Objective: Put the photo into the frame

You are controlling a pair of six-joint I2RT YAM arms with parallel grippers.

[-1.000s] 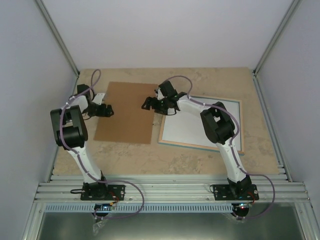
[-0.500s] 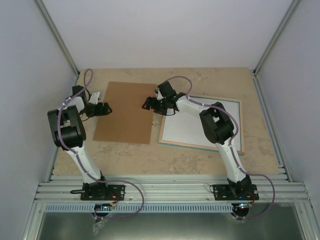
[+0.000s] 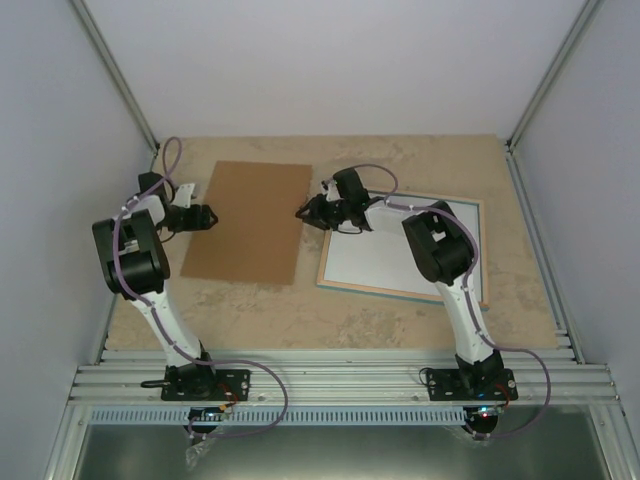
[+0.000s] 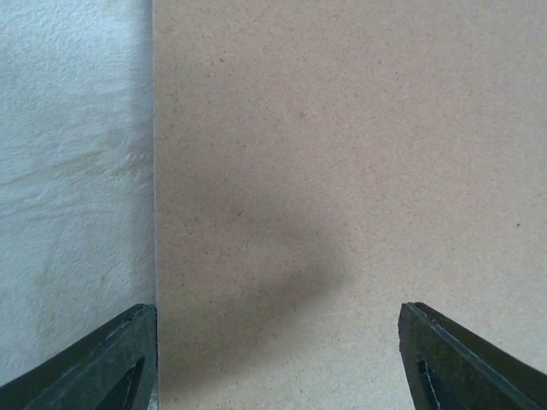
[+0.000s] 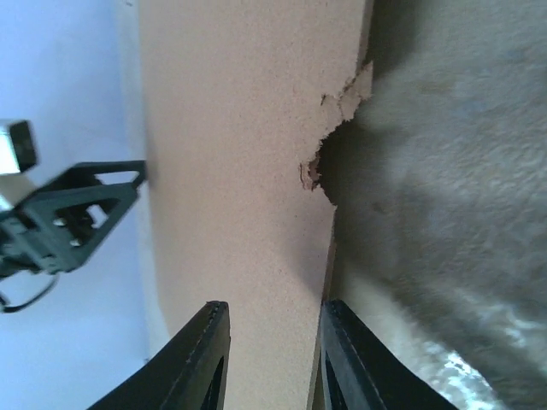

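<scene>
The frame (image 3: 372,292) lies flat at the right, its thin rim around a plain white surface (image 3: 400,245). The photo is hidden. A brown backing board (image 3: 245,222) lies left of it. My right gripper (image 3: 305,212) is at the board's right edge. In the right wrist view its gripper (image 5: 275,306) has narrowed jaws with a gap, bare board (image 5: 248,171) between them and the board's edge by the right finger (image 5: 346,359). My left gripper (image 3: 200,215) sits at the board's left edge. The left wrist view shows that gripper (image 4: 277,309) wide open above the board (image 4: 342,171).
The board's right edge has a torn notch (image 5: 329,162) with dark shadow beneath it. Grey walls close in the table (image 3: 420,160) on three sides. The left arm's gripper (image 5: 60,222) shows across the board in the right wrist view.
The board has shifted left. My left gripper is still at its left edge. My right gripper's jaws have narrowed from wide open at the board's right edge.
</scene>
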